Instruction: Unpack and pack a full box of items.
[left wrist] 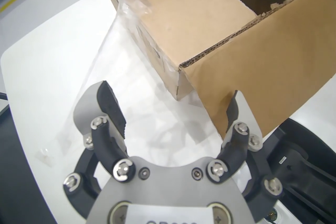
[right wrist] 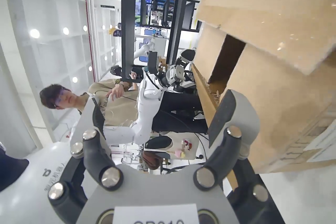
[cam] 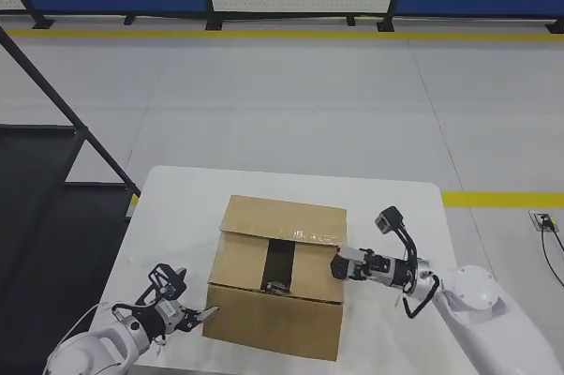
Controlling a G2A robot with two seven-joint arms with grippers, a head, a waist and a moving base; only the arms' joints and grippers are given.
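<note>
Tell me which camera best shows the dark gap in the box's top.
The top view: it looks down on the whole gap between the flaps of the box. The left wrist view shows it slanted and cut off; the right wrist view, a sideways sliver.

A cardboard box (cam: 291,323) blocks the middle of the table (cam: 174,211), with a dark slot (cam: 280,262) between its top flaps as a narrow way in. Bare tabletop lies beyond the box and beside it, where the left gripper (cam: 208,315) and right gripper (cam: 335,267), fingers spread, stand close to its walls.

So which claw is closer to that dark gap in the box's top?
The right gripper, beside the cardboard box's top edge; the left gripper sits at its near corner.
</note>
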